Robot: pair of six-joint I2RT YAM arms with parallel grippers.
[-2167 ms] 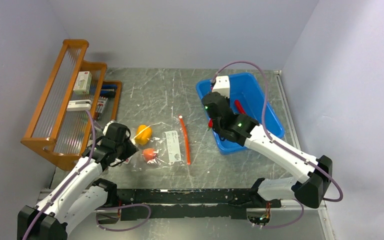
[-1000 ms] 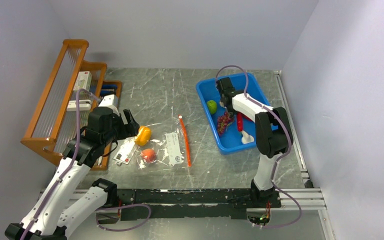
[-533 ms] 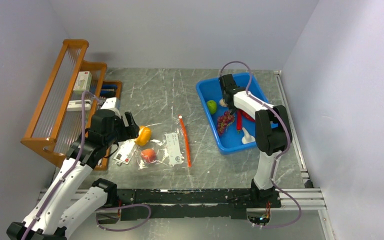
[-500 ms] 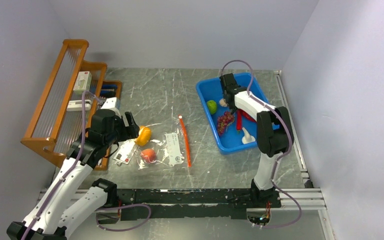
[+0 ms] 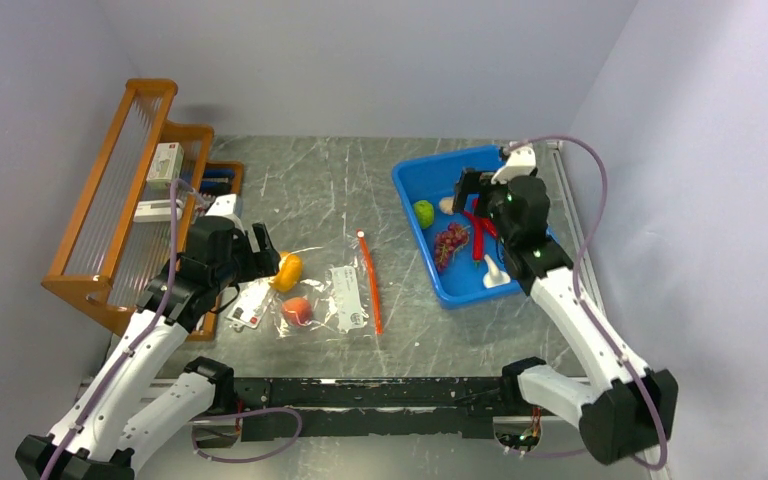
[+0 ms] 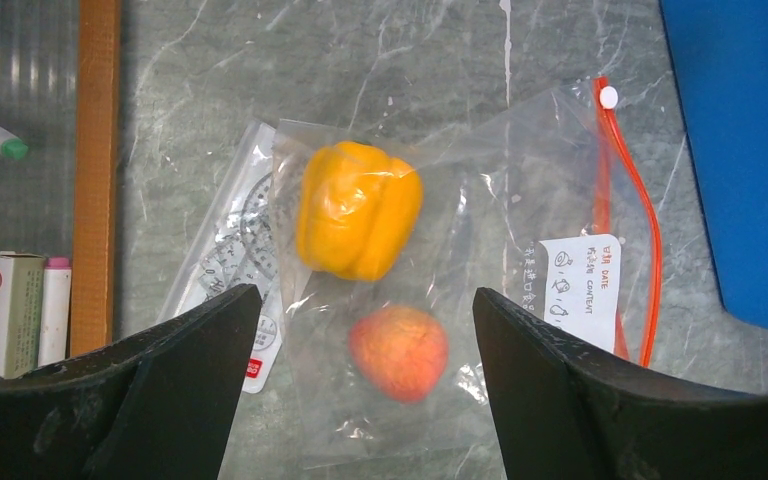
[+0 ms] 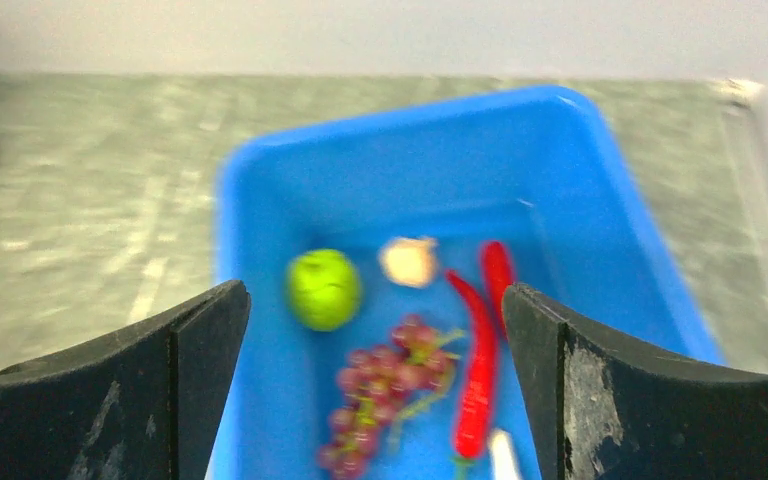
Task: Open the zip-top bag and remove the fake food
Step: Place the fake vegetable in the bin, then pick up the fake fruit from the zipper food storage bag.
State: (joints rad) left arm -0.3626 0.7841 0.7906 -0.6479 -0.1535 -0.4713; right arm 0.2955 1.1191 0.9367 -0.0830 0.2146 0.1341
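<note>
The work surface is a grey table (image 5: 330, 180), streaked with pale veins that give it a marbled look. Three plain walls close it in: a back wall (image 5: 360, 60), a left wall (image 5: 20, 150) and a right wall (image 5: 700, 200), all a flat, pale lavender-grey and bare. Against the left wall stands a wooden rack (image 5: 152, 88) of orange-brown timber, tilted back towards that wall, with clear ribbed panels (image 5: 125, 200) between its rails. The light is even and soft. Shadows on the table are faint, and the surface gives back only a dull sheen.
</note>
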